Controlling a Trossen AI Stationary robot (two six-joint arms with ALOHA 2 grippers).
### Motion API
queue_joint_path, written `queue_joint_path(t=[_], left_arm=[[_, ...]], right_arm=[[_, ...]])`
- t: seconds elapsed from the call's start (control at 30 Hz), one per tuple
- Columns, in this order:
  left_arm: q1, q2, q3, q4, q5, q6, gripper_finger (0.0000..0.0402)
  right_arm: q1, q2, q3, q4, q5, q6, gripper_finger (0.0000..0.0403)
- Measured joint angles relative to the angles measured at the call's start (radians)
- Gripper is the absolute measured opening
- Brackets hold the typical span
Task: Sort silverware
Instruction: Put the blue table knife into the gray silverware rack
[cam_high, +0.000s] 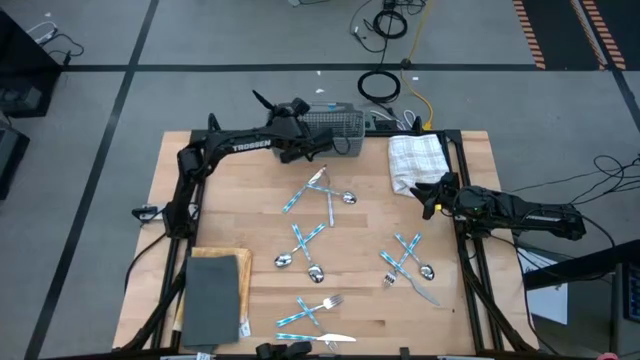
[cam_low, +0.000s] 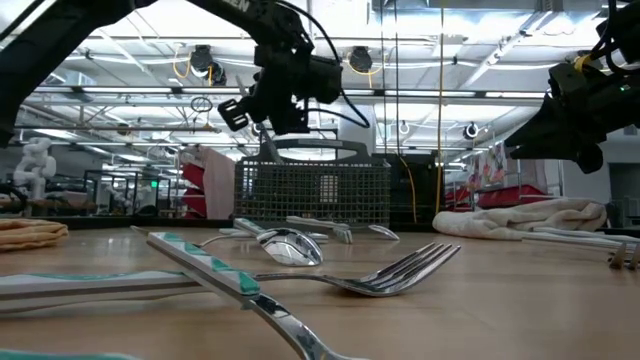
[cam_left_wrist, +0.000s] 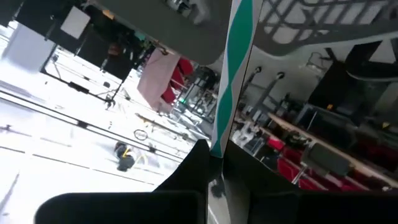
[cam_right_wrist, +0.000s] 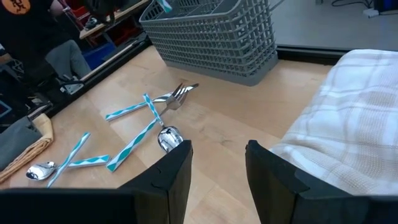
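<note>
So left gripper (cam_high: 318, 150) at basket (cam_high: 335, 124), top centre, jaws pinching one piece (cam_left_wrist: 231, 74) by handle. Rest of silverware (cam_high: 318, 243) scattered mid-counter: light, stiff, slippery; grab patterned handles. Right gripper (cam_right_wrist: 214, 163) right side, jaws apart, empty.

Blue-and-white patterned silverware (cam_high: 308, 237), grey mesh basket (cam_high: 337, 124), white cloth (cam_high: 415, 157)

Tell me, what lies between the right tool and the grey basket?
In the right wrist view, only bare wooden table lies between the open right tool and the grey basket; the white towel lies beside that stretch.
</note>
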Motion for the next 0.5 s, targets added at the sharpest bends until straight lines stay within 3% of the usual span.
queue_joint_path(t=[0.2,0.5], left_arm=[[0.001,0.0,-0.076,0.045,-0.008,0.017,0.0026],[0.003,0.0,-0.214,0.285,-0.014,0.223,0.0025]], right_arm=[[0.0,0.0,0.0,0.0,-0.001,0.004,0.0139],[0.0,0.0,0.0,0.0,-0.003,0.006,0.0139]])
